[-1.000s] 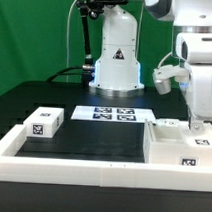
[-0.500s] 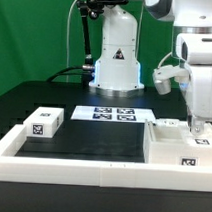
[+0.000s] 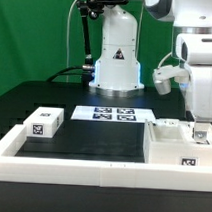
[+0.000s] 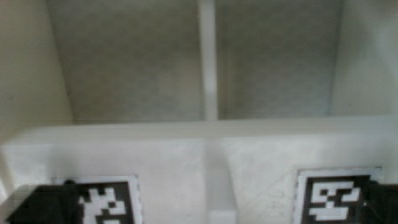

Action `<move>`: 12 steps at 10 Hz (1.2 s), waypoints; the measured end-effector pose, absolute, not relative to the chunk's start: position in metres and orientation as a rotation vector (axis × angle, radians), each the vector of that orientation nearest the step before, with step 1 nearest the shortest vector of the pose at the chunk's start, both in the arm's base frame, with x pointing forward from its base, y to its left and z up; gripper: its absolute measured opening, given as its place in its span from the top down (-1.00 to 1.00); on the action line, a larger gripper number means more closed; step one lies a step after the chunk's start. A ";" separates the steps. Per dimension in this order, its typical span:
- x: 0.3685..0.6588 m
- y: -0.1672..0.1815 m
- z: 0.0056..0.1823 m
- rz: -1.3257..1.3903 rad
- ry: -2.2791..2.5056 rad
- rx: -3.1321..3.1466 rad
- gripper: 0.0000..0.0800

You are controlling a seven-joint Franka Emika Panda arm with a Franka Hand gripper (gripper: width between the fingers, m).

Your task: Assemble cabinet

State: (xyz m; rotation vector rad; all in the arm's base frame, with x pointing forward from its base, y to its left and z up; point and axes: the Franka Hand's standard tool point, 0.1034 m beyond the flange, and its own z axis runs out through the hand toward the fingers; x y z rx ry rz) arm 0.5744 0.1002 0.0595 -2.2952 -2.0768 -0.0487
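On the exterior view's right, the cabinet [image 3: 180, 147] sits on the black tabletop [image 3: 93, 138], tucked into the corner of the low white frame [image 3: 81, 171], with a tag [image 3: 189, 159] on its front face. The arm [image 3: 201, 68] comes down over it, and the pincer [image 3: 201, 128] reaches the cabinet's top edge; its fingers are small and partly hidden, so I cannot tell from the exterior view whether it is spread, pressed together or pinching the cabinet. A loose piece [image 3: 43, 122], white and tagged, lies well apart on the exterior view's left, just beside the frame. The marker board [image 3: 114, 114] lies flat between them, farther back, in front of the white base [image 3: 118, 55]. From the wrist view, blurred, the cabinet [image 4: 160, 150] fills the picture: a pale wall carrying two tags [image 4: 107, 200], and beyond it a grey inside split by a white upright strip [image 4: 208, 60]. The dark jaws show at the bottom left and right corners, spread wide apart.
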 end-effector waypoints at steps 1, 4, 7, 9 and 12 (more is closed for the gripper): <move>0.574 0.100 0.059 -0.049 -2.077 -2.295 -0.99; 0.551 0.101 0.073 -0.033 -2.095 -2.295 -0.99; 0.511 0.093 0.083 -0.036 -2.116 -2.305 -0.99; 0.498 0.094 0.080 -0.012 -2.076 -2.332 -0.99; 0.498 0.093 0.079 -0.010 -2.074 -2.332 -0.99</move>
